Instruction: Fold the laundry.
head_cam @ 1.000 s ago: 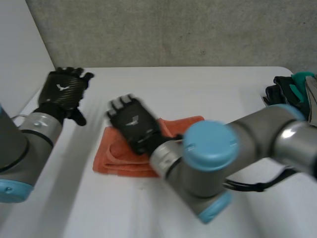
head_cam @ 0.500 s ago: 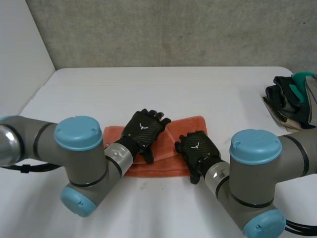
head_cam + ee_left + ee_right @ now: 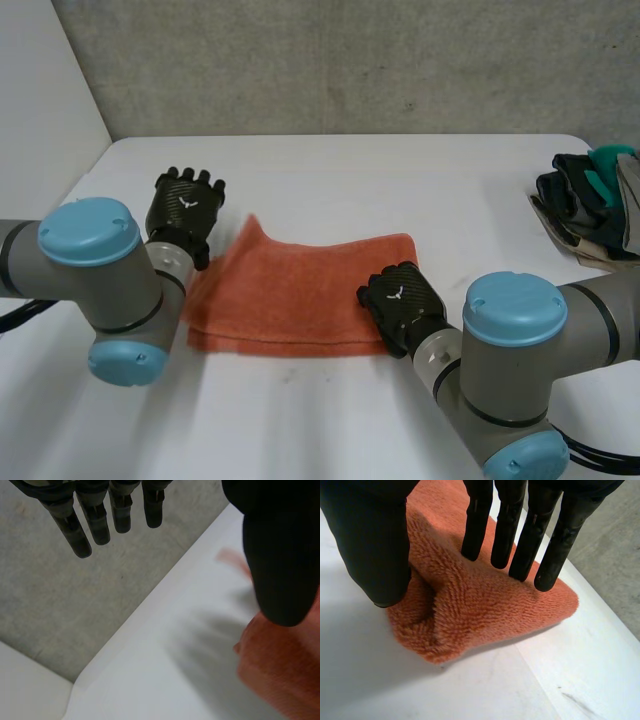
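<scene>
An orange towel (image 3: 300,295) lies folded in the middle of the white table (image 3: 400,180), its far left corner standing up in a peak. My left hand (image 3: 185,205) hovers just left of that peak, apart from the cloth. In the left wrist view its fingers (image 3: 100,520) are straight and hold nothing, and the towel (image 3: 280,670) lies below its thumb. My right hand (image 3: 400,300) sits on the towel's near right corner. There the thumb (image 3: 370,540) and fingers (image 3: 510,525) pinch a bunched ridge of towel (image 3: 485,610) between them.
A pile of dark and teal clothes (image 3: 590,200) lies at the table's right edge. A grey wall (image 3: 350,60) runs behind the far edge. The table's left edge is close to my left arm (image 3: 100,290).
My left hand has left the towel's middle and swung out to the left. The towel's far left corner now stands up. My right hand has curled onto the near right corner.
</scene>
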Robot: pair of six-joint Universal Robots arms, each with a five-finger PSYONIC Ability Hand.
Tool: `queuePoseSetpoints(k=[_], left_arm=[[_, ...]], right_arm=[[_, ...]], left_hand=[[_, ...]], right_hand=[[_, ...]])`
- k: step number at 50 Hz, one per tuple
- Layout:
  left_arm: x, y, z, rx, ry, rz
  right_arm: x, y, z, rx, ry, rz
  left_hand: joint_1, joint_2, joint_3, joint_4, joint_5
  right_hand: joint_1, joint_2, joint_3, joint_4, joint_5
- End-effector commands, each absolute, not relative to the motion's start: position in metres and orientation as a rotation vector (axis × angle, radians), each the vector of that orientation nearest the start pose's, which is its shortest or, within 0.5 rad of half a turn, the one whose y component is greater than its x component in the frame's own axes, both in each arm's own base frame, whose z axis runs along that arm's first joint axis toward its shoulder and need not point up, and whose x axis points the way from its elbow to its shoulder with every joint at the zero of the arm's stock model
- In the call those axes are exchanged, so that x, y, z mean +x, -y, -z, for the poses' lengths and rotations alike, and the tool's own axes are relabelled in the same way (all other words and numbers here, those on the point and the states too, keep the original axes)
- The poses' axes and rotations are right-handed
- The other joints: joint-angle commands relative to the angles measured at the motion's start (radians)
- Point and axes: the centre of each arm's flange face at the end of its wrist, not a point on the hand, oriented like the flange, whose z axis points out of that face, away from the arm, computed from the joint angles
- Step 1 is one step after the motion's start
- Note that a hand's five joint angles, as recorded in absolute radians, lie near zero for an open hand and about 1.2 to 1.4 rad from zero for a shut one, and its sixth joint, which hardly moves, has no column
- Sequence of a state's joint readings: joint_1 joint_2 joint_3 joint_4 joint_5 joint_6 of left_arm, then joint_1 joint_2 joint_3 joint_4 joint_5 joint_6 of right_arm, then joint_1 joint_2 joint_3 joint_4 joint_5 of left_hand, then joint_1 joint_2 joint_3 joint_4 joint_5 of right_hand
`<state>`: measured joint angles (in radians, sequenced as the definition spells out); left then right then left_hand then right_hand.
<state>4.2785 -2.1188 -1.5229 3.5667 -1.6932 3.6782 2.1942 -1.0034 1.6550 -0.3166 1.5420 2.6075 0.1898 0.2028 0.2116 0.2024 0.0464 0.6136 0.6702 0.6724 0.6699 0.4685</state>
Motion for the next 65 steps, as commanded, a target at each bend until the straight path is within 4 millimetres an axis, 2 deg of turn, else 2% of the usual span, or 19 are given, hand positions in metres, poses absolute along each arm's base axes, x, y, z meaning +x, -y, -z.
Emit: queuePoseSetpoints(k=[1, 7, 10, 11, 14, 21, 27, 29, 33, 34, 37, 38, 42, 48, 52, 55, 56, 60, 65], left_arm=[[-0.297, 0.273, -0.178, 1.042, -2.014, 2.122], [-0.323, 0.25, -0.178, 1.18, -2.058, 2.224], [-0.325, 0.254, -0.176, 1.181, -2.05, 2.222], [-0.327, 0.258, -0.168, 1.19, -2.055, 2.201], [-0.329, 0.266, -0.156, 1.196, -2.066, 2.163], [-0.314, 0.283, -0.15, 1.115, -2.075, 2.077], [-0.291, 0.285, -0.175, 1.034, -2.081, 2.064], [-0.286, 0.287, -0.18, 1.009, -2.079, 2.065], [-0.279, 0.284, -0.193, 0.979, -2.059, 2.087], [-0.276, 0.282, -0.198, 0.967, -2.051, 2.095], [-0.271, 0.279, -0.204, 0.95, -2.041, 2.103], [-0.268, 0.278, -0.207, 0.939, -2.037, 2.104], [-0.261, 0.274, -0.212, 0.903, -2.037, 2.109], [-0.257, 0.272, -0.21, 0.836, -2.095, 2.114], [-0.261, 0.272, -0.213, 0.806, -2.12, 2.153], [-0.263, 0.275, -0.219, 0.773, -2.122, 2.194], [-0.265, 0.276, -0.22, 0.768, -2.125, 2.207], [-0.286, 0.269, -0.232, 0.766, -2.141, 2.317], [-0.328, 0.245, -0.232, 0.856, -2.237, 2.411]], right_arm=[[0.315, 0.217, -0.116, -1.43, -2.083, 1.814], [0.309, 0.22, -0.114, -1.456, -2.104, 1.814], [0.307, 0.22, -0.114, -1.47, -2.107, 1.816], [0.305, 0.221, -0.113, -1.479, -2.116, 1.812], [0.297, 0.225, -0.11, -1.478, -2.152, 1.808], [0.253, 0.245, -0.122, -1.478, -2.302, 1.849], [0.234, 0.262, -0.135, -1.618, -2.324, 1.94], [0.239, 0.264, -0.141, -1.659, -2.279, 1.989], [0.279, 0.249, -0.166, -1.745, -2.01, 2.137], [0.3, 0.236, -0.175, -1.756, -1.868, 2.187], [0.329, 0.212, -0.179, -1.774, -1.658, 2.218], [0.346, 0.195, -0.177, -1.788, -1.516, 2.214], [0.378, 0.152, -0.147, -1.873, -1.217, 2.089], [0.386, 0.132, -0.125, -1.892, -1.135, 1.946], [0.383, 0.139, -0.129, -1.754, -1.257, 1.905], [0.373, 0.159, -0.148, -1.554, -1.396, 1.913], [0.363, 0.172, -0.168, -1.393, -1.476, 1.928], [0.335, 0.191, -0.205, -0.99, -1.669, 1.853], [0.301, 0.217, -0.213, -0.718, -1.939, 1.678]], left_hand=[[0.015, 0.002, -0.007, 0.002, -0.016], [0.021, 0.008, -0.001, 0.008, -0.01], [0.024, 0.011, 0.002, 0.011, -0.007], [0.027, 0.014, 0.005, 0.014, -0.005], [0.033, 0.02, 0.011, 0.02, 0.001], [0.027, 0.014, 0.005, 0.014, -0.005], [0.021, 0.008, -0.001, 0.008, -0.01], [0.021, 0.008, -0.001, 0.008, -0.01], [0.018, 0.005, -0.004, 0.005, -0.013], [0.018, 0.005, -0.004, 0.005, -0.013], [0.018, 0.005, -0.004, 0.005, -0.013], [0.015, 0.002, -0.007, 0.002, -0.016], [0.009, -0.004, -0.013, -0.004, -0.022], [0.012, -0.001, -0.01, -0.001, -0.019], [0.012, -0.001, -0.01, -0.001, -0.019], [0.015, 0.002, -0.007, 0.002, -0.016], [0.015, 0.002, -0.007, 0.002, -0.016], [0.027, 0.014, 0.005, 0.014, -0.005], [0.041, 0.028, 0.019, 0.029, 0.01]], right_hand=[[0.229, 0.172, 0.17, 0.172, 0.199], [0.343, 0.286, 0.284, 0.286, 0.313], [0.53, 0.474, 0.472, 0.474, 0.501], [0.778, 0.722, 0.719, 0.722, 0.749], [0.783, 0.726, 0.724, 0.726, 0.753], [0.783, 0.726, 0.724, 0.726, 0.753], [0.783, 0.726, 0.724, 0.726, 0.753], [0.783, 0.726, 0.724, 0.726, 0.753], [0.783, 0.726, 0.724, 0.726, 0.753], [0.783, 0.726, 0.724, 0.726, 0.753], [0.783, 0.726, 0.724, 0.726, 0.753], [0.783, 0.726, 0.724, 0.726, 0.753], [0.783, 0.726, 0.724, 0.726, 0.753], [0.737, 0.681, 0.678, 0.681, 0.708], [-0.384, -0.441, -0.443, -0.441, -0.414], [-0.439, -0.496, -0.498, -0.495, -0.469], [-0.439, -0.496, -0.498, -0.495, -0.469], [-0.439, -0.496, -0.498, -0.495, -0.469], [-0.439, -0.496, -0.498, -0.495, -0.469]])
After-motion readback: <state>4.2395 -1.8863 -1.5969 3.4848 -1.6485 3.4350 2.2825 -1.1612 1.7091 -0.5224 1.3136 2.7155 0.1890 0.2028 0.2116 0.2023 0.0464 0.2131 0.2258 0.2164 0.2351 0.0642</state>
